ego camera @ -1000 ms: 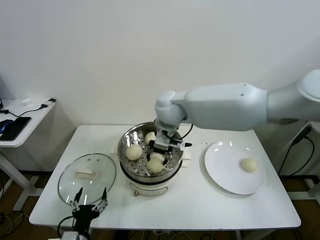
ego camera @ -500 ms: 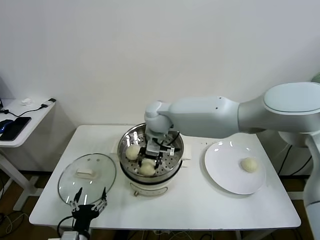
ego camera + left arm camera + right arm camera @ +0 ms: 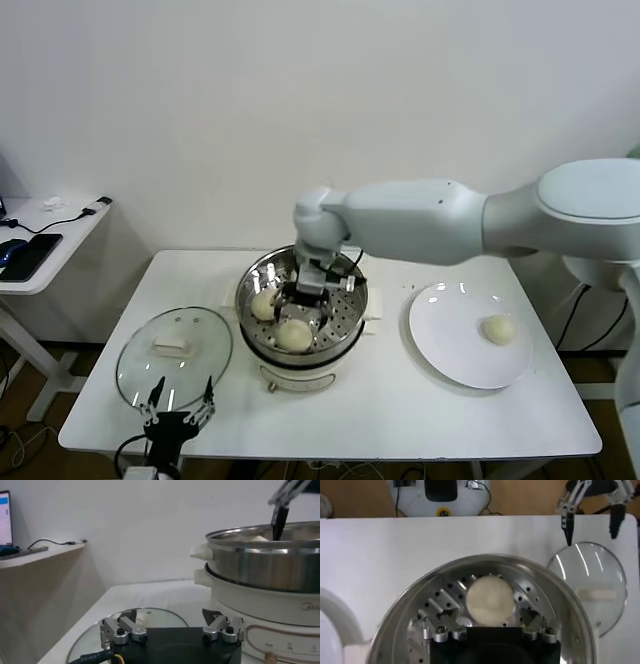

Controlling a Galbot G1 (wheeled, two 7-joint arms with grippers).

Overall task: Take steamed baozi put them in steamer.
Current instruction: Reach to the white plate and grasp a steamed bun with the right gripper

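Observation:
The steamer (image 3: 345,335) stands mid-table, a shiny steel pot with a perforated tray. In the head view three steamed baozi lie on the tray, one at the left (image 3: 264,304), one at the front and one at the back, mostly hidden by my right gripper. My right gripper (image 3: 305,294) hangs open just above the tray, behind the front baozi (image 3: 489,600), which lies free between and beyond its spread fingers (image 3: 433,626). Another baozi (image 3: 498,329) rests on the white plate (image 3: 450,345) at the right. My left gripper (image 3: 178,408) waits open at the table's front left edge.
A round glass lid (image 3: 175,358) lies flat left of the steamer, just beyond the left gripper (image 3: 170,622). A side table (image 3: 45,245) with a phone and cables stands at the far left. The wall runs close behind the table.
My right gripper carried a baozi left to the front of the tray, opened and let it go, then rose slightly. The left arm has not moved.

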